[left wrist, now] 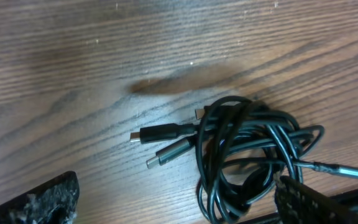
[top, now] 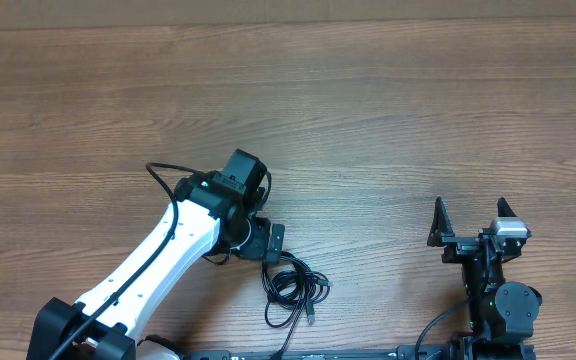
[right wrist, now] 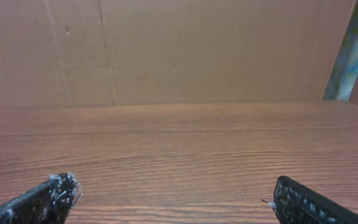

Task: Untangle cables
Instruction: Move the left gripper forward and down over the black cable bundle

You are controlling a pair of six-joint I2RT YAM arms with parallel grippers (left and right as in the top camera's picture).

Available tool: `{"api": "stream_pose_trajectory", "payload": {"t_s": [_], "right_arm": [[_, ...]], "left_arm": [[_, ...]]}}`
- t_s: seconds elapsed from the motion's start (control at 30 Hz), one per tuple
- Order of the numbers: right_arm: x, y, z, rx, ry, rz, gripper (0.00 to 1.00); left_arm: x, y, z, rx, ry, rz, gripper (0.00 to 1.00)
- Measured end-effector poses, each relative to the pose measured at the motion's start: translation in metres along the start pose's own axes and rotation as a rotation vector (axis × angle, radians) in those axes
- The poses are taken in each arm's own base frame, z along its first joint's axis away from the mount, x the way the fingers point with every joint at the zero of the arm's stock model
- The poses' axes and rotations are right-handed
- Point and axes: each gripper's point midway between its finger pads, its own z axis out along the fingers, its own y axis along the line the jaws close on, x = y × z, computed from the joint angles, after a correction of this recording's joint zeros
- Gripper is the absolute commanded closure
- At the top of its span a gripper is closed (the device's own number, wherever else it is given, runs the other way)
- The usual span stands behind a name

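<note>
Fingers [left wrist: 42, 199] of the left gripper [top: 271, 243] stand spread wide and empty, angled down over the near edge of the wooden worktop [top: 368, 100], roughly midway along it. Just beneath and beside them lie the cables [top: 293, 290], thin black cords wound into one overlapping coil, with two dark plug ends [left wrist: 160, 134] poking out on one side and a silver-tipped plug [left wrist: 340, 169] on the other. Right gripper [top: 473, 213], nearer the right corner of the same edge, is likewise spread and empty, well apart from the coil.

Risks, as judged: closing over the dense middle would likely pinch several strands together, so lifting raises the whole bundle and draws the loops tighter. With the right gripper so far off, nothing anchors the coil, and a one-sided pull may drag it toward the edge.
</note>
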Motion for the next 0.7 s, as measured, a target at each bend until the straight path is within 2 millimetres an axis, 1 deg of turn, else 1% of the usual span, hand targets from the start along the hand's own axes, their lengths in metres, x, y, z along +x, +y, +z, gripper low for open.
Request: {"api": "stream_pose_trajectory", "payload": {"t_s": [0.07,0.2,0.7], "right_arm": [[0.0,0.0,0.0,0.0,0.001,0.0,0.0],[0.0,0.0,0.0,0.0,0.001,0.0,0.0],[0.0,0.0,0.0,0.0,0.0,0.0,0.0]], "left_arm": [[0.004,0.003,0.01,-0.005,0.006,-0.047,0.0],[0.014,0.009,0.022,-0.015,0.029,-0.083,0.0],[0.013,0.009,0.023,-0.013,0.026,-0.095,0.0]]}}
